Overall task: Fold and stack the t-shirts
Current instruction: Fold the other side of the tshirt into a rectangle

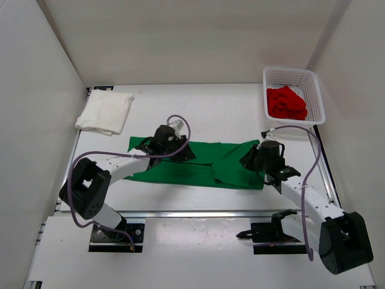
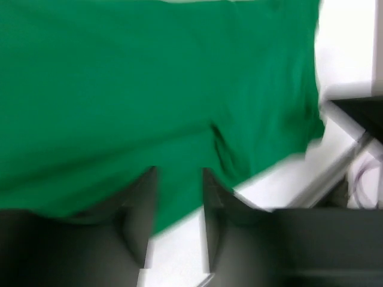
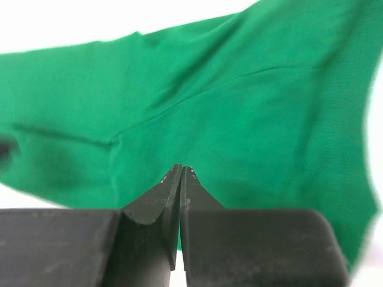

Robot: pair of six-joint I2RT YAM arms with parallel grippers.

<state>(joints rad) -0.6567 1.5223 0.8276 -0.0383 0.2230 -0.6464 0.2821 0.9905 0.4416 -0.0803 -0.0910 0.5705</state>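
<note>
1. First, low in the overhead view, we see the left arm [image 1: 114, 168] and the right arm [image 1: 307, 198] reaching up from the near edge of the table [image 1: 210, 108] towards its middle.
2. The left gripper [image 2: 178, 173] has its fingers spread. In its wrist view, green cloth and a strip of bare table show through the gap, and nothing is pinched.
3. The right gripper [image 3: 181, 169] has its fingers pressed together at the tips. The tips hover above green cloth, but we cannot tell whether any fabric is caught between them.
4. The green t-shirt [image 1: 204, 165] lies across the centre of the overhead frame as a long, flat, slightly creased band. The left gripper is over its upper left part and the right gripper is at its right end.
5. Farther back, in the upper left of the frame, the white t-shirt [image 1: 105, 112] rests folded on the table, well apart from the green one.
6. Farthest, at the upper right, the red t-shirt [image 1: 287, 102] sits bunched inside the white mesh basket [image 1: 292, 71].
</note>
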